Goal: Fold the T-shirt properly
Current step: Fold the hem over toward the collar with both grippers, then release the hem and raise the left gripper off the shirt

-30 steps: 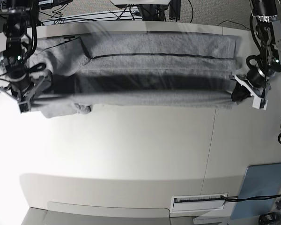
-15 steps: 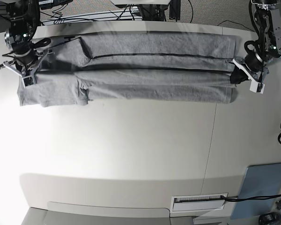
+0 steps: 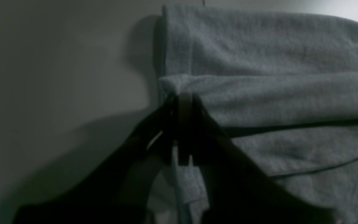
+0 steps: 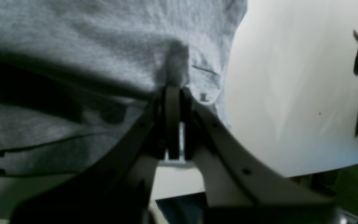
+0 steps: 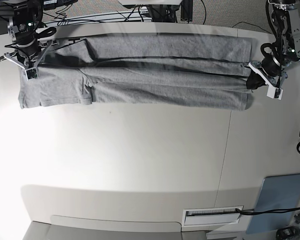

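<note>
Base view: T-shirt (image 5: 160, 75) stretched between left tool (image 5: 251, 80) and right tool (image 5: 34, 62), both clamped on it.

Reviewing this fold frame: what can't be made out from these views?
- T-shirt lettering: base view, only dark edges show between folded layers.
- Left gripper pinch point: left wrist view, dark and blurred.
- Right gripper fingertips: right wrist view, buried in cloth.

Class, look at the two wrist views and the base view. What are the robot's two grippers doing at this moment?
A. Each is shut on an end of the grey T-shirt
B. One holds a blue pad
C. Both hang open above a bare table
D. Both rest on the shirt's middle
A: the left gripper and right gripper each pinch an end fold of the T-shirt, which lies stretched between them.
</note>
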Controlling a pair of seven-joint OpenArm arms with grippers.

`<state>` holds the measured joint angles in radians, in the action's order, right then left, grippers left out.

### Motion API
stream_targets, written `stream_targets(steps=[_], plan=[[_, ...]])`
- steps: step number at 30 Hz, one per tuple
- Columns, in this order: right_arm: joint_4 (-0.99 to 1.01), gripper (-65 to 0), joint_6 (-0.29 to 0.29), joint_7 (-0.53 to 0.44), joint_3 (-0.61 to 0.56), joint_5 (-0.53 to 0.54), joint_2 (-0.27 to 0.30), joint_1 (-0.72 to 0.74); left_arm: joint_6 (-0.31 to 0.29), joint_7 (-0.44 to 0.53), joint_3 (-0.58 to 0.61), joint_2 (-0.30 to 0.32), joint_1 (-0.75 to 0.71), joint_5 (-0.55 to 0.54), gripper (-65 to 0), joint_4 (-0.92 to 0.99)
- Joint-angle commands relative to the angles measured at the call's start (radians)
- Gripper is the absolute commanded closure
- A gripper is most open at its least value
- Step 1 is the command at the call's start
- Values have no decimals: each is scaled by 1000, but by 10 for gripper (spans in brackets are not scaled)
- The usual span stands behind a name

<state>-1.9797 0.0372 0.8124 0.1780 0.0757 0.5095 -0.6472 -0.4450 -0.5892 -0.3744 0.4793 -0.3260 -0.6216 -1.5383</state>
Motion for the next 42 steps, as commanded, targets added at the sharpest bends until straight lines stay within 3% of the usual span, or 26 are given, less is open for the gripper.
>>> stream_targets(steps=[1,14,19,20,24,26,32,42], plan=[[-16,0,-19,2,14,-24,14,-8,2,21,-9,21,1,-1,0,-16],[-16,0,-34,16,14,-24,14,-43,-1,17,-8,23,-12,16,0,-16],[-16,-173,-34,10,14,-24,14,-42,-1,-16,-8,23,-12,16,0,-16],[-16,-185,-34,3,14,-24,14,-42,-1,-17,-8,23,-12,16,-48,-16],[-16,-185,-34,-2,14,-23,14,-36,0,-17,-9,23,-9,15,-382,-16],[-16,-185,-34,-2,14,-23,14,-36,1,-24,-9,24,-9,5,-460,-16],[-16,-185,-34,-2,14,-23,14,-36,3,-101,-16,30,-8,-83,-462,-16],[-16,-185,-34,-1,14,-23,14,-37,-2,-98,-24,20,-12,-169,-459,112]])
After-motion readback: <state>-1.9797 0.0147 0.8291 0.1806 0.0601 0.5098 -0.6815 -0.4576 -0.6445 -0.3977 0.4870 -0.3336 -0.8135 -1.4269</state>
